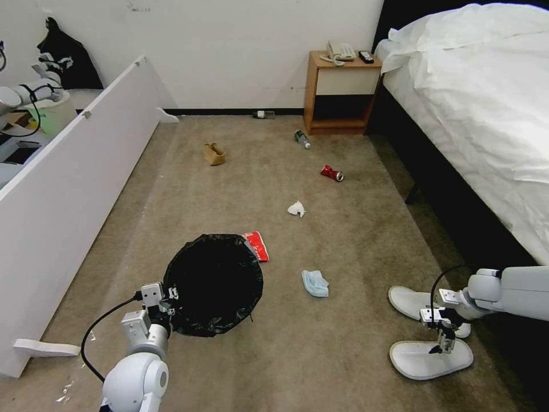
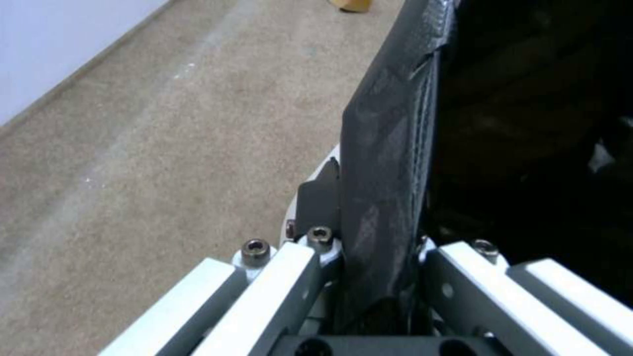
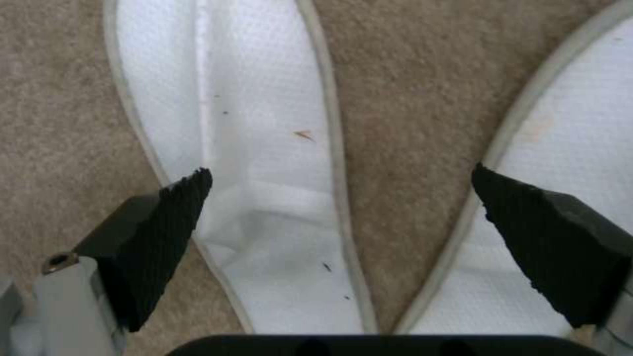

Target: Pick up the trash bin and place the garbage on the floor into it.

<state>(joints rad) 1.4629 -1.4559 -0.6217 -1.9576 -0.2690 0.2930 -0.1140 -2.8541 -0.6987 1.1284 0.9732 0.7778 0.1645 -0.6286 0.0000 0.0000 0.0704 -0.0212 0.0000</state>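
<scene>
The trash bin (image 1: 214,283), lined with a black bag, is at the lower left of the head view, and my left gripper (image 1: 167,302) is shut on its near rim. In the left wrist view the bag-covered rim (image 2: 389,148) stands pinched between the jaws of the left gripper (image 2: 379,247). My right gripper (image 1: 446,342) hangs open just above two white slippers (image 1: 417,361) (image 1: 407,298) on the carpet floor (image 1: 343,343). In the right wrist view the right gripper (image 3: 341,175) spans one slipper (image 3: 264,148) and the edge of the other (image 3: 580,148).
More garbage lies ahead: a blue mask (image 1: 314,283), a red packet (image 1: 258,246) partly behind the bin, a tissue (image 1: 296,209), a red can (image 1: 331,173), a bottle (image 1: 302,139), another bottle (image 1: 263,114), a brown bag (image 1: 214,153). A bed (image 1: 486,114) borders the right, a white panel (image 1: 68,189) the left, a nightstand (image 1: 342,91) stands far.
</scene>
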